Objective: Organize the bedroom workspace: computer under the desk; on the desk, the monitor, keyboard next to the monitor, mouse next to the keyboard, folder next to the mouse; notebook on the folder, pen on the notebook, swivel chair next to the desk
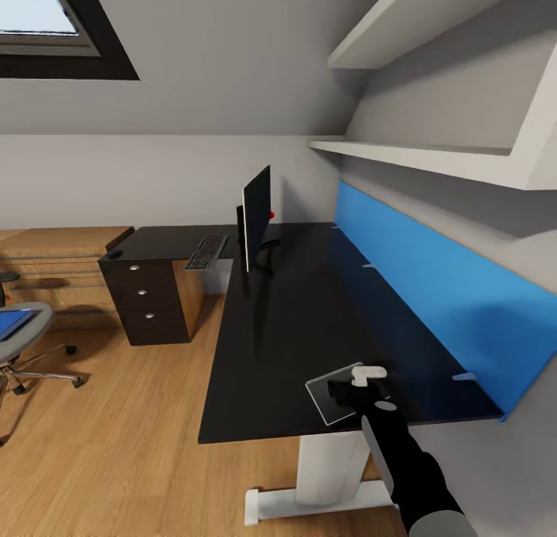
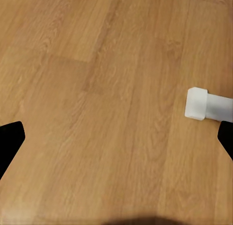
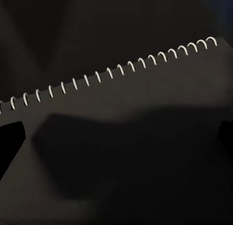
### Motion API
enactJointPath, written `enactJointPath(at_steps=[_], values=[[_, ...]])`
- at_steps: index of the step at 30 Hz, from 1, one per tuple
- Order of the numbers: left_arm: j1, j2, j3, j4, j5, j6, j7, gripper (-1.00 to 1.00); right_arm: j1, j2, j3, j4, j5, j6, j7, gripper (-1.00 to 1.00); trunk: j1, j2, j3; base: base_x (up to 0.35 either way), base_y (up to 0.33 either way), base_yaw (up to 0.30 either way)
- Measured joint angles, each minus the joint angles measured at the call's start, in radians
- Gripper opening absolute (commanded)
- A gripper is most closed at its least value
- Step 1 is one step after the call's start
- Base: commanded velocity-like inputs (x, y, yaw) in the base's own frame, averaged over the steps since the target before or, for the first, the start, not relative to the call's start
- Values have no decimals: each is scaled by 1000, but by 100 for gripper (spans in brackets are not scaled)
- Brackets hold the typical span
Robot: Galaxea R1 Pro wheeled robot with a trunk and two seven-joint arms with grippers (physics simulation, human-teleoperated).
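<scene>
Reaching for the notebook at the near end of the desk

Hovering over the desk [image 1: 294, 328], the right gripper [image 1: 357, 390] sits directly above the notebook [image 1: 334, 398], which lies flat on the glossy black top near the front edge, close to the blue back panel [image 1: 433, 289]. In the right wrist view the notebook's dark cover and white spiral binding [image 3: 111, 74] lie between the 2 fingertips at the frame's edges, so the jaws stand spread wide and hold nothing. The pale short piece at the gripper is part of the gripper itself, not the pen.

The folder [image 1: 14, 320] sits on the swivel chair [image 1: 23, 343], well apart from the desk, so the stack has no base yet. The monitor [image 1: 255, 216] and keyboard [image 1: 206, 251] stand together at the desk's far corner.

To grasp well, I judge the gripper should descend squarely and pinch across 1 edge of the cover, perhaps sliding the thin notebook toward the desk's front lip so a finger can get beneath. Pressing down flat risks skating over it.

The left gripper [image 2: 116, 147] points at the wooden floor [image 2: 97, 89] by the desk's white foot [image 2: 201, 104], its fingers apart and empty.
</scene>
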Motion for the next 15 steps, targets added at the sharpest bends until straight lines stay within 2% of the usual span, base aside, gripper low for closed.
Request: enactJointPath(at_steps=[15], values=[[0,0,0,0,0,0,-1,100,0,0,-1,2,0,-5,0,100,0,0,0,-1,-1,0]])
